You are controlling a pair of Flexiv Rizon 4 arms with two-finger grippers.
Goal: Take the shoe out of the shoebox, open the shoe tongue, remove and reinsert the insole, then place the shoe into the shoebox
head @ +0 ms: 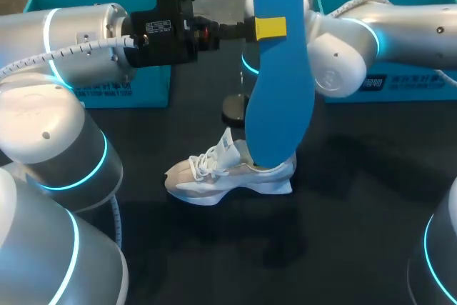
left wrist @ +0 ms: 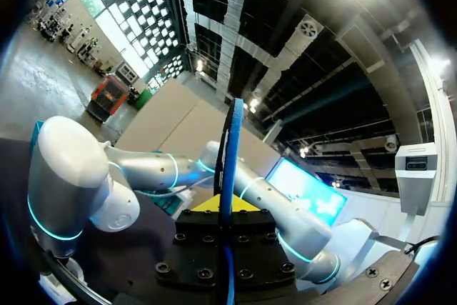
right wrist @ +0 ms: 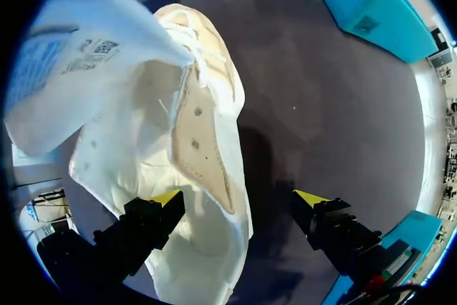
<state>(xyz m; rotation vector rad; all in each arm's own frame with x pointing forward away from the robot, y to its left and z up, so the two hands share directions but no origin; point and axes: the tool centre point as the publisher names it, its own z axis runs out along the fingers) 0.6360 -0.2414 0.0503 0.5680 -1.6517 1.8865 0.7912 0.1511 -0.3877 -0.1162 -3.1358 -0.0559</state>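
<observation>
Head camera: high over worktop (head: 357,248), at its 6 o'clock side behind robot, facing down toward 12. Left wrist camera: tilted upward, edge-on along insole (left wrist: 230,148), very near. Right wrist camera: looking down into shoe (right wrist: 193,141), close. Head view shares both.

Robotics lab: left arm (head: 78,41), right arm (head: 407,26), black table (head: 357,212), teal shoebox (head: 153,96).

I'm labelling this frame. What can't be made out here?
Head view: the right pincer, hidden behind the blue insole held by the left pincer.
Head view: the white shoe's heel opening, covered by the insole.
Head view: the teal boxes' insides, blocked by both arms and cut by the edge.
Left wrist view: the insole's faces, seen edge-on only.
</observation>
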